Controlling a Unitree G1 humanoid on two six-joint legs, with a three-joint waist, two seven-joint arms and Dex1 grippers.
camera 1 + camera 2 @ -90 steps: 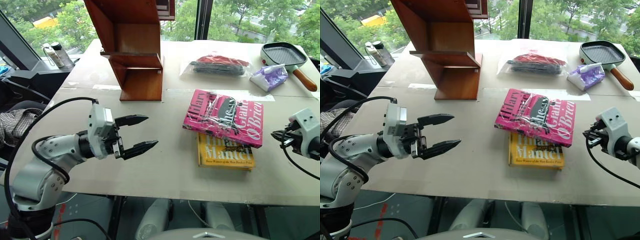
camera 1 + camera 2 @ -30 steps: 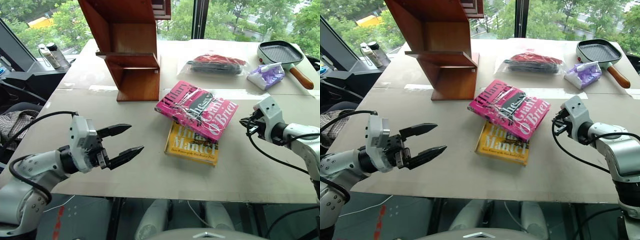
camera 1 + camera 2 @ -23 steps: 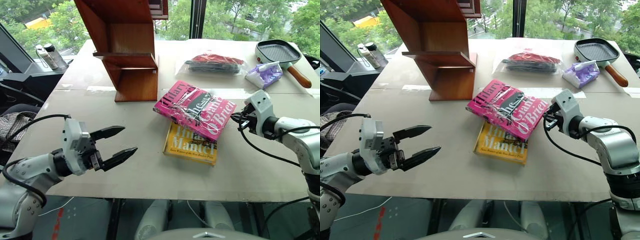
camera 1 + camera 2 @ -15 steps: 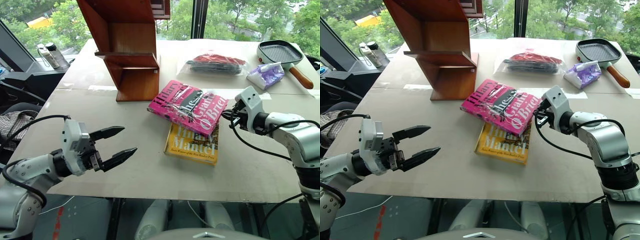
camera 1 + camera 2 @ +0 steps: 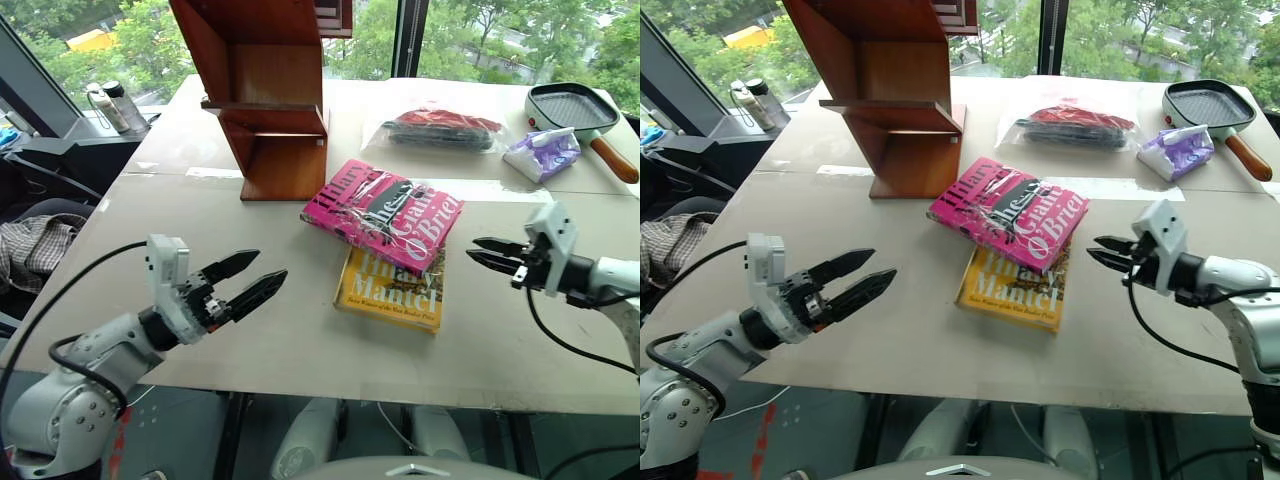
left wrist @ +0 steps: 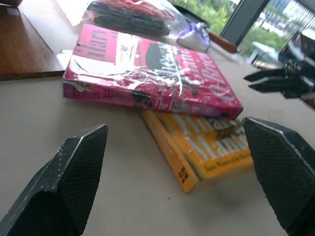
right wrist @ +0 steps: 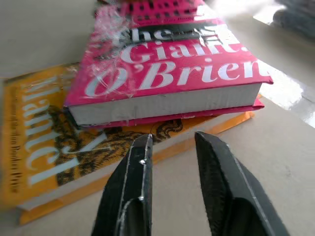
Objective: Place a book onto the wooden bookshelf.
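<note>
Nearest, the left tool is hovering with fingers spread wide, empty, well left of the pink book. That book is lying tilted on the yellow book, mid-surface. The right tool is drawing back to the right of it, fingers slightly apart, empty; its wrist view is showing the pink book's page edge. Behind the pink book, the bookshelf is standing.

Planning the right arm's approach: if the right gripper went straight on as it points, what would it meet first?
Probably the book: the right gripper points at its page edge, just above the yellow book.
</note>
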